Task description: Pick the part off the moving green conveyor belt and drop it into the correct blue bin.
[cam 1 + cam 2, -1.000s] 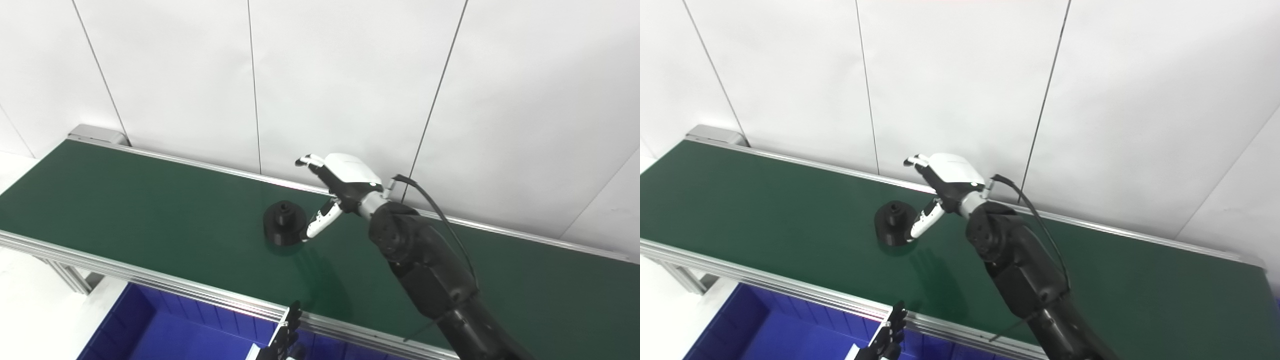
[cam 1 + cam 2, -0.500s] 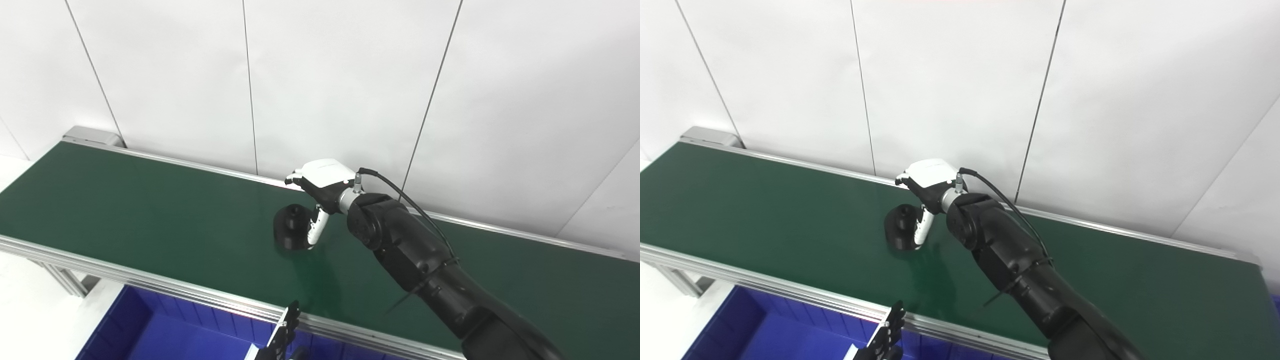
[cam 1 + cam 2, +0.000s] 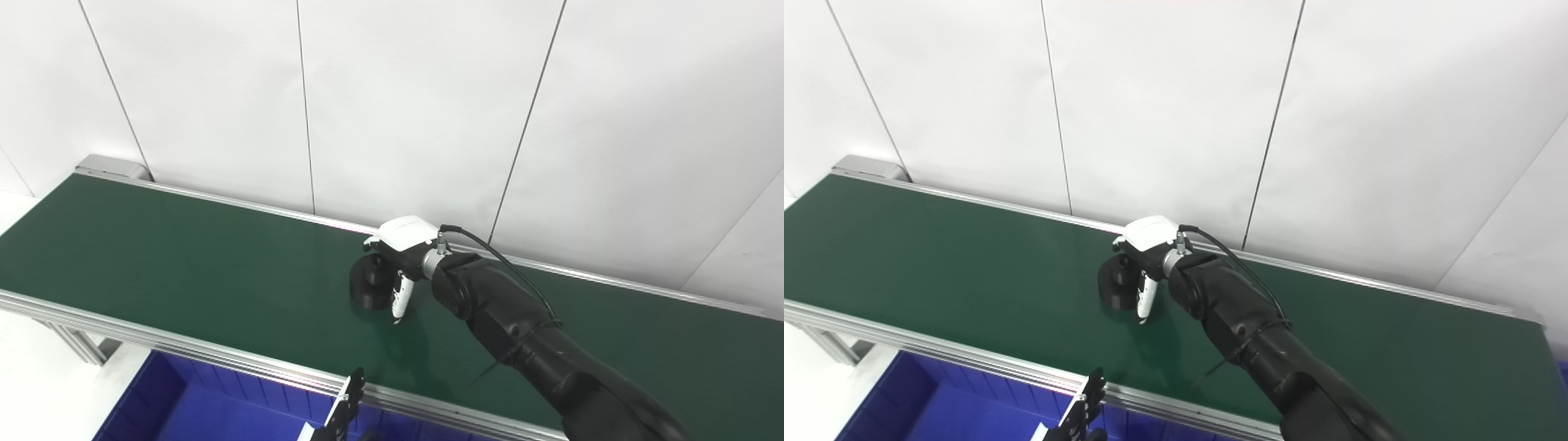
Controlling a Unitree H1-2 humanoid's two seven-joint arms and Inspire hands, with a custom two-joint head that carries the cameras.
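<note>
White wall panels (image 3: 416, 92) with thin dark seams fill the upper half of the frame. Below them a long green belt (image 3: 184, 269) runs from the upper left down to the lower right, edged on both long sides by silver metal rails (image 3: 184, 352).

At the lower left, under the near rail, sits a blue bin (image 3: 184, 410), only partly in view and cut off by the bottom edge.

From the lower right a thick black arm (image 3: 527, 331) reaches up and leftward over the belt toward the middle of the frame, with a black cable (image 3: 490, 248) looping off its wrist. It ends in the right hand (image 3: 398, 257), white on the back and dark beneath, which is lowered over a round black part (image 3: 367, 285) lying on the belt just left of centre. The white thumb (image 3: 401, 300) points down along the part's right side, its tip at the belt, while the fingers curl over the far side; the hand looks cupped around the part, though whether it truly grips it is hard to make out from here.

At the bottom edge, left of centre, the dark fingertips of the left hand (image 3: 1084, 407) stick up in front of the near rail; too little of it shows to tell how wide it stands.
</note>
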